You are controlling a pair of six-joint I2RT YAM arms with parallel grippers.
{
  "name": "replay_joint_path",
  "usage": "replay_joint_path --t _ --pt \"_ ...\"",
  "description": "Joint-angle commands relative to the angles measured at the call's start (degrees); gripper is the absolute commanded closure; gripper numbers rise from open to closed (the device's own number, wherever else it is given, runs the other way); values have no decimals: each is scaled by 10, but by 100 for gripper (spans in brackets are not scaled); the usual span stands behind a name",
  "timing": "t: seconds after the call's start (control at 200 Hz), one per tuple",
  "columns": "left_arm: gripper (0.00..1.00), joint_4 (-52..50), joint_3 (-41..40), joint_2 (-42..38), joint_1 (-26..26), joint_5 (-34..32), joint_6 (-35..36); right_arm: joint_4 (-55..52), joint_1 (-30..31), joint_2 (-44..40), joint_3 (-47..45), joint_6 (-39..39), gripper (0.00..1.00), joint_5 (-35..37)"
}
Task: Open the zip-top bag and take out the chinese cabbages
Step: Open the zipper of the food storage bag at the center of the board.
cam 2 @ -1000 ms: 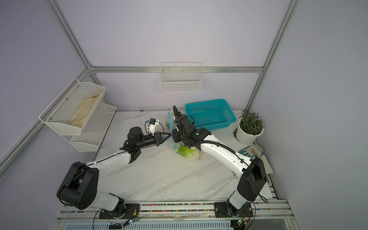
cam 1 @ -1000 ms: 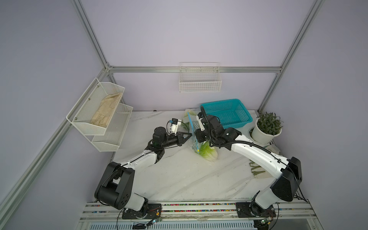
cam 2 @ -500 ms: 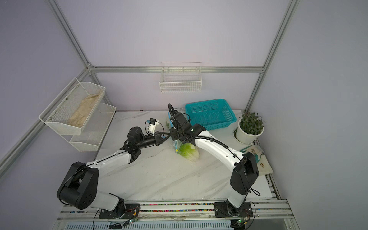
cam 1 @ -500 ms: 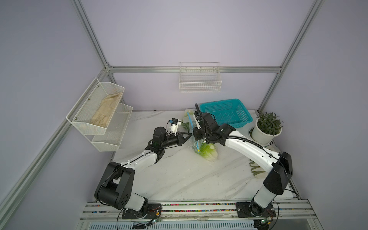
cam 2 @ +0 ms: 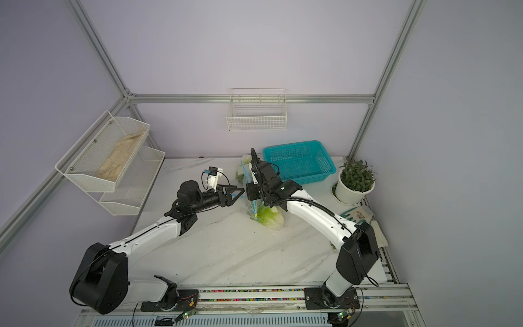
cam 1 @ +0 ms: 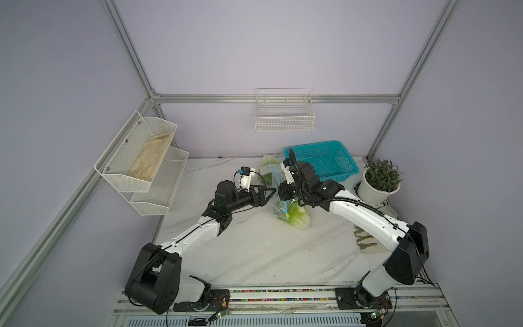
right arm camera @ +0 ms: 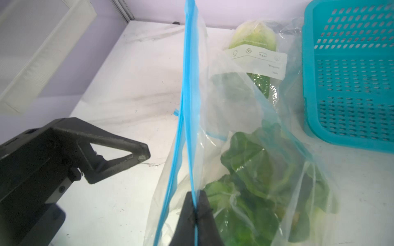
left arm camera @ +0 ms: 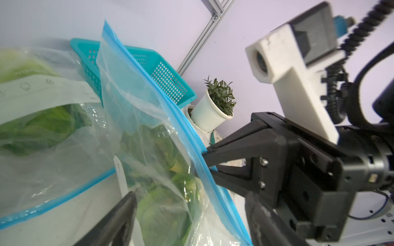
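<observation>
bag (right arm camera: 234, 119): clear plastic, blue zip edge
cabbages (right arm camera: 251, 166): green, leafy, inside bag
right gripper (right arm camera: 195, 213): pinching zip edge
left gripper (cam 1: 268, 194): spread, beside bag

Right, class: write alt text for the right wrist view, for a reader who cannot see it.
The right gripper pinches the blue zip strip of a clear zip-top bag holding green chinese cabbages. The left gripper is beside it, not touching; a teal basket stands nearby.

White marble table (cam 1: 254, 249): zip-top bag (right arm camera: 234, 127) of chinese cabbages (right arm camera: 251, 170) rests under right gripper (right arm camera: 195, 204); teal basket (right arm camera: 351, 74) just beyond; potted plant (cam 1: 380, 181) farther to its side.
</observation>
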Motion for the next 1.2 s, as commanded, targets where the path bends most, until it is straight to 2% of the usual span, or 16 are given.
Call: replay_joint_path --t 0.0,0.13,0.34,0.44,0.59,0.805,0.865,0.98,1.085,1.195 --pt "13 -96 72 -24 -20 -90 49 76 -18 -29 -21 34 100 -74" --pt "13 -173 119 -4 -39 -128 72 112 -33 -45 -48 49 100 -117" --pt "14 -204 174 36 -53 -136 62 127 -41 -57 -66 52 100 -137" --pt "20 -220 191 58 -54 -142 57 132 -44 -62 -71 52 100 -141" --pt "44 -223 202 87 -54 -151 46 137 -51 -72 -79 52 100 -145" --pt "65 -223 213 109 -54 -137 40 137 -59 -84 -88 49 100 -134" --pt "74 -224 215 112 -54 -135 39 136 -59 -85 -90 48 100 -131" --pt "100 -224 220 112 -54 -135 42 134 -60 -82 -92 47 100 -119" --pt "100 -230 222 108 -54 -142 44 127 -60 -82 -88 47 100 -101" --pt "100 -240 214 85 -53 -180 48 120 -60 -88 -83 35 100 -88"
